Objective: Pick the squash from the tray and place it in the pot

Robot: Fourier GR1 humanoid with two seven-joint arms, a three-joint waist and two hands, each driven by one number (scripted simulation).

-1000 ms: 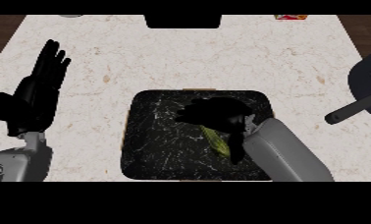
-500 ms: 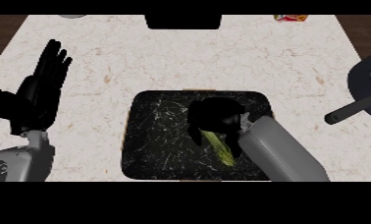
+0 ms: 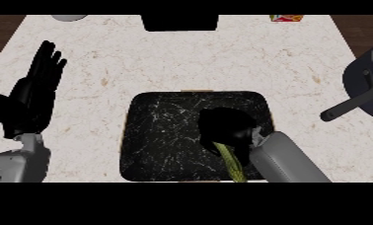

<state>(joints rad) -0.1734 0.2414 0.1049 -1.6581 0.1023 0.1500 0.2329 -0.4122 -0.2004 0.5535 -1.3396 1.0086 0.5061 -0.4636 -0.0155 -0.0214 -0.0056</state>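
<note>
Yellow-green and streaked, the squash (image 3: 232,164) is held in the right hand over the black marbled tray (image 3: 164,135), above its lower right part, with its long axis running from upper left to lower right (nearly upright in the head view, only a little tilted). Its upper end disappears under the right hand (image 3: 229,128), and its lower end points toward the tray's near edge, close to the bottom of the view. The right hand sits over the tray's right half, its black fingers (image 3: 215,122) curled down round the top of the squash, so that only the lower stretch of the vegetable shows beside the grey right forearm (image 3: 287,161), which comes in from the lower right at a slant. The left hand (image 3: 33,95) rests over the bench (image 3: 182,56) near the view's left edge, well apart from the tray, palm flat and fingers straight, pointing up and slightly to the right, with its grey forearm below it at the lower left corner. The dark pot (image 3: 360,76) shows only in part at the right edge, its handle (image 3: 348,108) sticking out toward the lower left, well apart from the tray. At the far edge of the pale speckled bench sit a black block (image 3: 179,21) and a small colourful item (image 3: 285,18).
</note>
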